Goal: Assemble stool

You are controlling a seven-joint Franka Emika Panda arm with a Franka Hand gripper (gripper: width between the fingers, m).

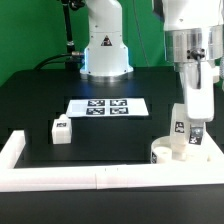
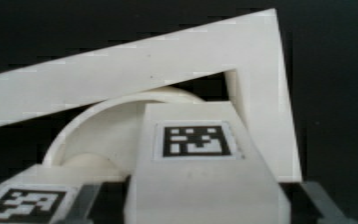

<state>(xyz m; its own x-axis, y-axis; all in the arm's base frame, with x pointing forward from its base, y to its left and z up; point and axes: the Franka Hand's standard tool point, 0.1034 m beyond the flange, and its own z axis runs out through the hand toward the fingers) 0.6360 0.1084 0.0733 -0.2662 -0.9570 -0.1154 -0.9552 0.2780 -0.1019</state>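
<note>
Exterior view: I see the pincer (image 1: 189, 124) pointing straight down and closed narrow on an upright leg (image 1: 183, 133). The leg's tag faces the camera just under the fingers. The seat (image 1: 166, 153) lies directly below the pincer, and the leg's lower end meets the seat's top; I cannot tell whether it sits in a socket. The rail (image 1: 90, 179) runs along the near edge of the table (image 1: 40, 100), below and in front of the pincer, and the seat lies close against it. A second leg (image 1: 62, 130) lies on the black table, well apart from the pincer toward the exterior view's left. The marker board (image 1: 108, 106) lies flat between that second leg and the pincer, farther back. Wrist view: I see the pincer (image 2: 201, 205) clamped on the leg (image 2: 201, 150), with a dark finger (image 2: 101, 205) against each side and the tag facing the camera. The rounded edge of the seat (image 2: 123, 125) shows just beyond the leg. The rail (image 2: 247, 70) forms a corner beyond the seat. A further tag (image 2: 25, 205) shows beside one finger; I cannot tell which part carries it.
</note>
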